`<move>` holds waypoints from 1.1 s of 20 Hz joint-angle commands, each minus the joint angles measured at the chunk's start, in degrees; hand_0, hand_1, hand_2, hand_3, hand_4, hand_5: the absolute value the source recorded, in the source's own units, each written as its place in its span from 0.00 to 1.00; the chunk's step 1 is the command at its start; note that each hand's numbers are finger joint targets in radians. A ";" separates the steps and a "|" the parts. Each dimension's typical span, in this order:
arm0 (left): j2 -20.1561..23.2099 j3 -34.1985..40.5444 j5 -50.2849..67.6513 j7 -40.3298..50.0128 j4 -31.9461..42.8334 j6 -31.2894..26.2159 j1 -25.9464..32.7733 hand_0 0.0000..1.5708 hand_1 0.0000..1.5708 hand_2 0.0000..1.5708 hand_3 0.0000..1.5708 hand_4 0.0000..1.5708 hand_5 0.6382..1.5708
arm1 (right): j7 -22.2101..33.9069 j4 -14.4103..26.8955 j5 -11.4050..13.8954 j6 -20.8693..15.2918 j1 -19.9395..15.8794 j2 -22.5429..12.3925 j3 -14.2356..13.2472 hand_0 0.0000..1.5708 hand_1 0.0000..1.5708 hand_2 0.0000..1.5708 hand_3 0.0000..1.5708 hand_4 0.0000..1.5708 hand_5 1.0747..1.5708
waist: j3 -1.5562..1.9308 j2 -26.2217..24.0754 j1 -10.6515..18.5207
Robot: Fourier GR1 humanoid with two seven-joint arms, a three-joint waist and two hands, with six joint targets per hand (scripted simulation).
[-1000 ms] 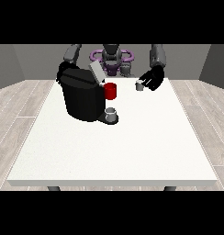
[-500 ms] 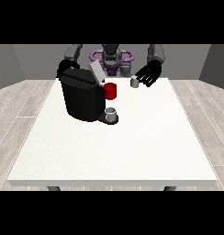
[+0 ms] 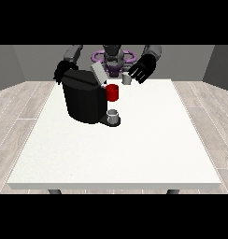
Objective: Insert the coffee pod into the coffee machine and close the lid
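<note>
Grey pod: the small grey coffee pod is held in the air above the large white table, behind and to the camera-right of the black coffee machine, near the table's far edge – already picked up.
Hand at the view's right: the black hand hovers just above and beside the pod, fingers spread and pointing down; it holds the pod.
Hand at the view's left: a second black hand sits at the machine's far upper corner; I cannot tell how its fingers lie.
Machine: its grey lid is tilted up and open at the top; a red part juts from the side facing the pod, and a small grey cup rests on the base at the front.
Step in hand: judged as the carry to the machine – bring the held pod to the machine's opening and put it in.
Edges: the pod is close to the far edge, so a sideways nudge away from the machine could push it off.
Open room: between pod and raised lid the path is short; approach the opening from above to clear the lid and the red part.
</note>
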 commanded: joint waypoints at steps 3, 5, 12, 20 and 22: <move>3.28 1.55 0.08 1.12 1.18 -2.42 -5.86 0.80 0.80 0.84 0.80 0.31 1.00 | 1.29 -2.35 1.31 -1.45 -1.64 -0.10 1.18 0.00 0.00 0.00 0.00 0.35 1.00 | -0.01 2.14 -2.62; 1.68 1.15 -0.72 2.11 0.79 -0.02 -6.34 0.82 0.82 0.85 0.81 0.33 1.00 | 0.38 -1.77 -0.40 0.62 -2.74 -1.64 -0.47 0.00 0.00 0.00 0.00 0.31 1.00 | 0.00 3.88 -3.10; 0.91 1.05 -1.32 1.91 1.24 0.13 -8.21 0.81 0.81 0.83 0.79 0.31 1.00 | -0.01 -1.86 -0.09 -0.73 -3.55 -1.10 -0.94 0.00 0.00 0.00 0.00 0.31 1.00 | 0.00 5.53 -3.00; -1.57 -0.21 -2.18 3.39 1.87 -1.27 -6.97 0.84 0.84 0.85 0.78 0.32 1.00 | -0.31 -0.79 -0.87 -0.94 -0.97 -0.50 -1.36 0.00 0.00 0.00 0.00 0.33 1.00 | 0.01 2.67 -1.50; -2.55 -0.90 -2.85 2.73 1.50 -0.33 -6.65 0.78 0.78 0.82 0.77 0.33 1.00 | -1.43 -0.86 -1.44 0.28 -0.65 -1.39 -1.87 0.00 0.00 0.00 0.00 0.32 1.00 | 0.01 3.05 -2.07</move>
